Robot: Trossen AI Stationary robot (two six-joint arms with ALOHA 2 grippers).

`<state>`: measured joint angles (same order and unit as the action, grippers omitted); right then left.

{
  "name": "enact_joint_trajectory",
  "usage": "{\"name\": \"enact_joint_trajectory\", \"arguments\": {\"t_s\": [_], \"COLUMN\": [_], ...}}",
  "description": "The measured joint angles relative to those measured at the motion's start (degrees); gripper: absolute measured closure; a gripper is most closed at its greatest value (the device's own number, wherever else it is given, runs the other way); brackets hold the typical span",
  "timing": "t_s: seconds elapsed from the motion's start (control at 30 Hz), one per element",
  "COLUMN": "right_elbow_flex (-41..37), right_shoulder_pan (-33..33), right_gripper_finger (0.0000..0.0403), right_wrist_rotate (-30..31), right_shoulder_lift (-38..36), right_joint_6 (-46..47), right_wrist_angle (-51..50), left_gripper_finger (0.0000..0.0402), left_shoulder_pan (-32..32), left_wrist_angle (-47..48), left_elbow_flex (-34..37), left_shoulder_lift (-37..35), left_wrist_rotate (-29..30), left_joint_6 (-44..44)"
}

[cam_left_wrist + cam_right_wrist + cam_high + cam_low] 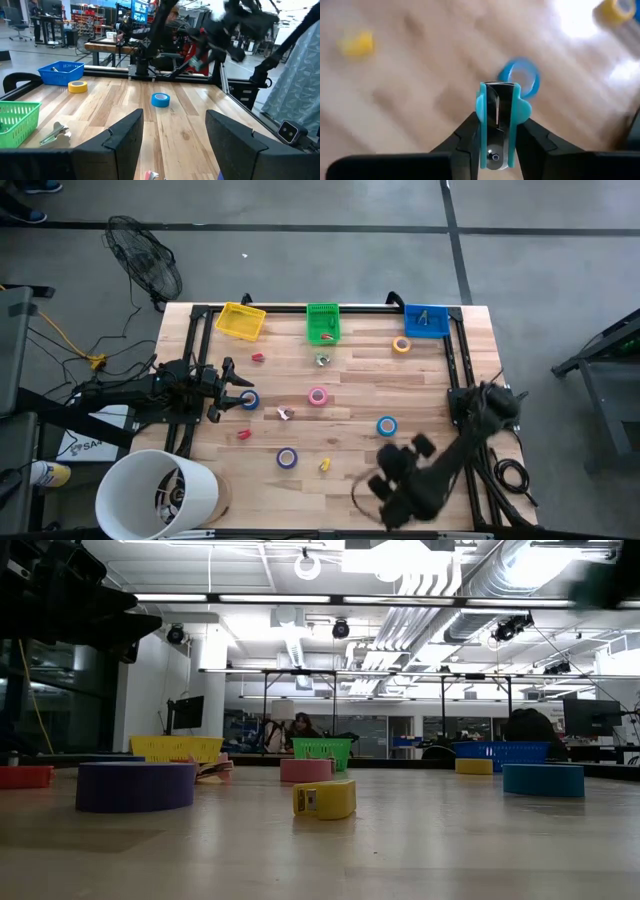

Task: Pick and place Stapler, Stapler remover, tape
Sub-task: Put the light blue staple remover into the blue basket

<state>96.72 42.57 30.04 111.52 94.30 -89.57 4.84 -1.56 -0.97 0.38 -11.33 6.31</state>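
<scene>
We see a turquoise staple remover (498, 125) between black fingers (465, 137). Just beyond it lies a blue tape roll (522, 80) on pale wood (420, 65).

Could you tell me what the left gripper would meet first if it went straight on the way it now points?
Probably nothing on the table: the open left gripper points about level and would pass over the blue tape roll; depth is hard to judge.

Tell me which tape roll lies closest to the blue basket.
The yellow tape, just in front of the blue basket; the blue, pink and purple rolls lie nearer mid-table.
</scene>
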Motion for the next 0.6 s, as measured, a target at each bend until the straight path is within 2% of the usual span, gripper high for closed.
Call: {"name": "enact_joint_trajectory", "arguments": {"t_s": [0.2, 0.37, 0.6], "right_elbow_flex": [-7.5, -15.5, -27.6], "right_shoulder_pan": [-10.7, -23.3, -43.2], "right_gripper_finger": [0.032, 0.032, 0.032], "right_wrist_rotate": [7.3, 12.3, 13.5], "right_shoulder_lift": [-12.7, -22.9, -34.5], "right_joint_6": [-6.0, -10.3, -21.5], "right_wrist_angle": [-0.3, -0.4, 5.5], "left_gripper_finger": [0.019, 0.019, 0.019], "left_shoulder_pan": [0.0, 0.0, 0.0], "left_wrist_angle": [0.0, 0.0, 0.0], "left_elbow_flex": [0.0, 0.0, 0.0], "left_shoulder_lift": [0.0, 0.0, 0.0], "left_wrist_rotate": [0.0, 0.0, 0.0], "left_joint_6": [0.0, 0.0, 0.0]}}
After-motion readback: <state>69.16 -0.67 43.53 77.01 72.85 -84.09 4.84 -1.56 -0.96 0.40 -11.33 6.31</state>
